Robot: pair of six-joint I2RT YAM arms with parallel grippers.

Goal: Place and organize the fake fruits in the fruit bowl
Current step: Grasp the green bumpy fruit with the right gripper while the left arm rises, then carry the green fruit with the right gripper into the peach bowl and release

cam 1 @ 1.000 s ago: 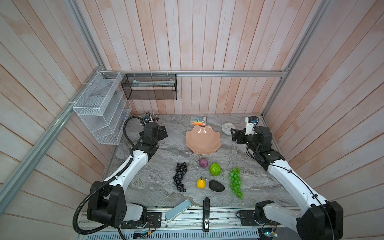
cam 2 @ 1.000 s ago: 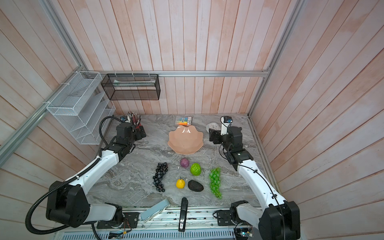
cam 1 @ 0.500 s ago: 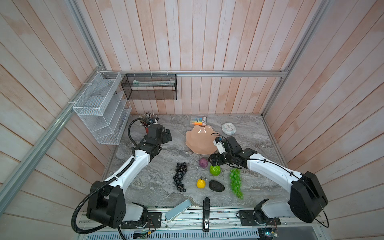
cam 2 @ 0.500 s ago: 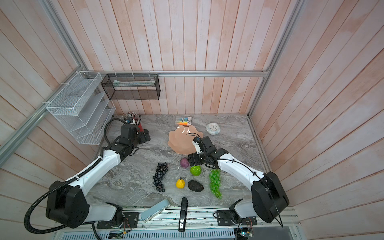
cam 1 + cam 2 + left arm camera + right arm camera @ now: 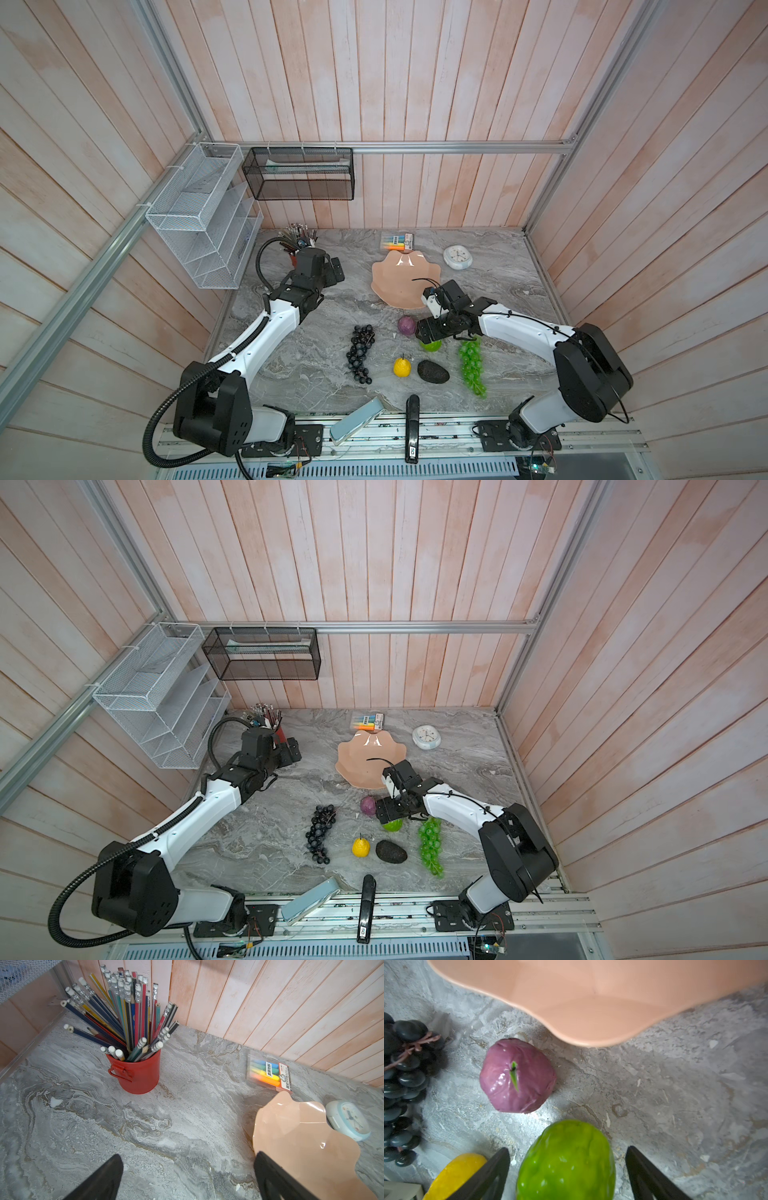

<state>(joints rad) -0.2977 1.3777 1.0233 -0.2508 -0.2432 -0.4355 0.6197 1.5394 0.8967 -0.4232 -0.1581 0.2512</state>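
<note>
Just moved, right arm (image 5: 519, 332): swung from the back corner beside the clock (image 5: 457, 257) over to the fruit in front of the bowl (image 5: 392, 276); by far the biggest change.
Left arm (image 5: 266, 336): shifted only slightly, from beside the pencil cup (image 5: 137, 1072) toward the bowl's side.
Right gripper (image 5: 568, 1149): spread wide, one finger on each side of the bright green fruit (image 5: 566, 1165), with gaps on both sides; nothing gripped yet.
Left gripper (image 5: 188, 1156): fully spread and empty, hanging over bare table (image 5: 316, 374) between pencil cup and bowl.
Bowl: empty and unmoved, back middle of the table.
Fruit: all six on the table, none shifted; green grapes (image 5: 471, 365), black grapes (image 5: 360, 353), avocado (image 5: 433, 372), purple fruit (image 5: 407, 325), lemon (image 5: 402, 368). The bright green fruit lies just in front of the bowl's near rim, beside the purple fruit.
Meaning for the task: judged the very start, first pick under way; closing on the bright green fruit looks like the step in hand, then a short carry to the bowl.
Black tool (image 5: 412, 451): white sticker with dark marks, not readable.
Highlighter pack (image 5: 269, 1072): white strip and red end panel printed with characters, too small to read surely.
Clock face: markings too small to read.
Pencils (image 5: 128, 1012): faint print on barrels, illegible.
</note>
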